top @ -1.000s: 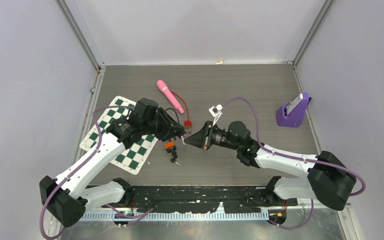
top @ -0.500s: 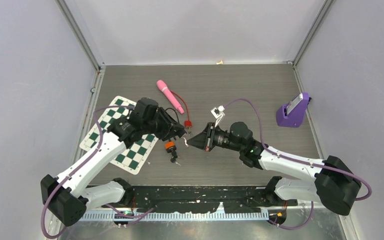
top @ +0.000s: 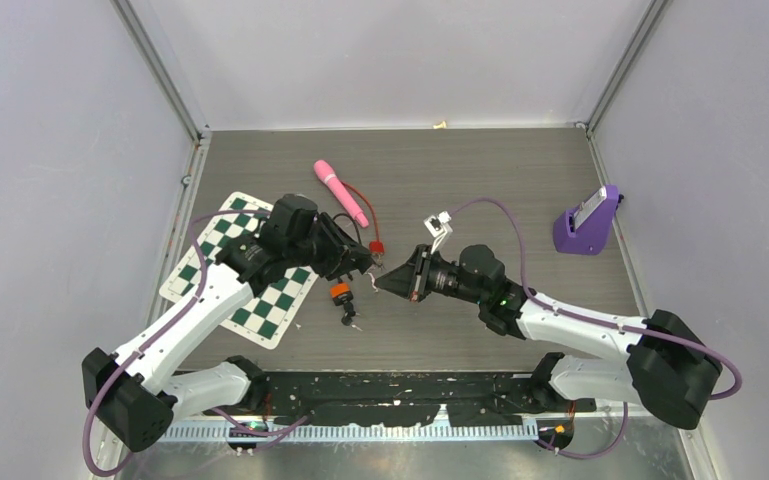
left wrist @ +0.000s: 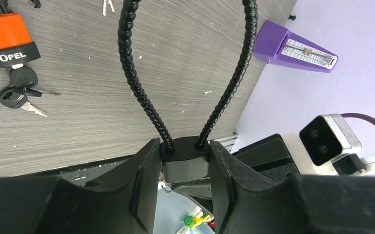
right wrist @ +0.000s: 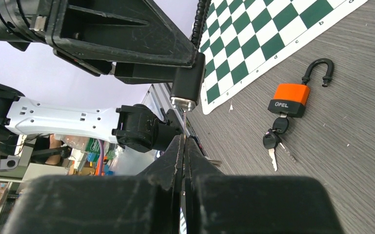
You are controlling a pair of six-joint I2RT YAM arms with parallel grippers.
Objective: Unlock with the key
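Overhead, my left gripper [top: 358,264] and right gripper [top: 384,281] meet tip to tip. Left wrist: the jaws clamp the cable lock [left wrist: 185,163]. Right wrist: that gripper pinches the key [right wrist: 183,123], tip at the keyhole. I'd hold it straight, seat it fully, then twist.

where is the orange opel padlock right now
Top view: the orange OPEL padlock lies on the table left of centre, beside the chessboard mat's right edge, just below the left gripper.

Bright, even overhead light w/ soft shadows; right end effector [right wrist: 183,146] blurry close to lens.
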